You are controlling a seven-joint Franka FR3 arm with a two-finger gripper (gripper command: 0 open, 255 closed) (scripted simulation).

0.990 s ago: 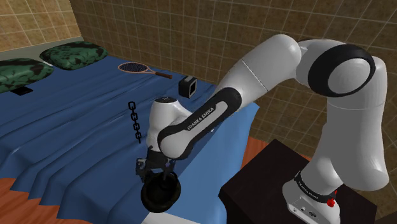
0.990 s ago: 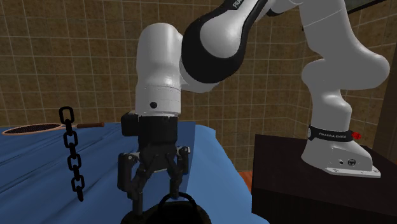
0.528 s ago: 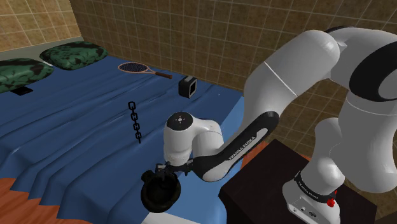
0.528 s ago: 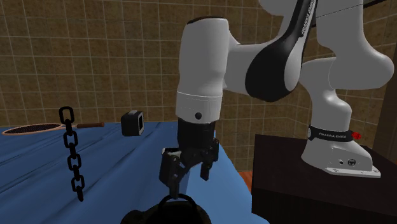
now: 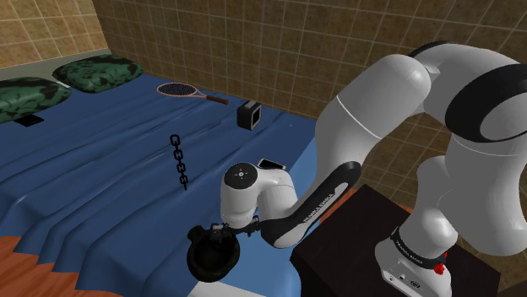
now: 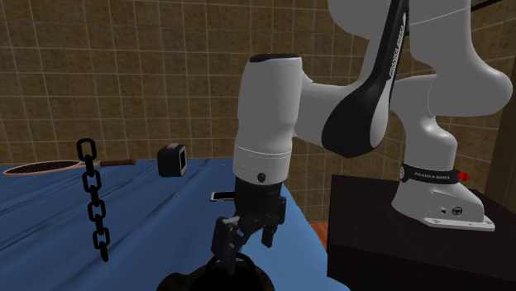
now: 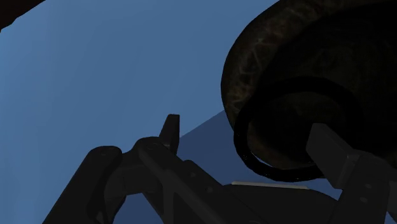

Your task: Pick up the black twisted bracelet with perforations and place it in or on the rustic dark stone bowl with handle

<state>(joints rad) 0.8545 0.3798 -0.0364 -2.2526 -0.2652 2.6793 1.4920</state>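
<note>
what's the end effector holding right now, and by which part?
Nothing. The end effector is open, its fingers standing apart. The bracelet sits at the bowl beside one finger, not clasped between them.

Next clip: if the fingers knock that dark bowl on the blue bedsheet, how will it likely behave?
The bowl shows a thick, veined, stone-like rim, so it is probably heavy for its size and slow to slide. Its rounded body rests on the soft blue sheet near its edge, so a sideways knock might rock it.
</note>
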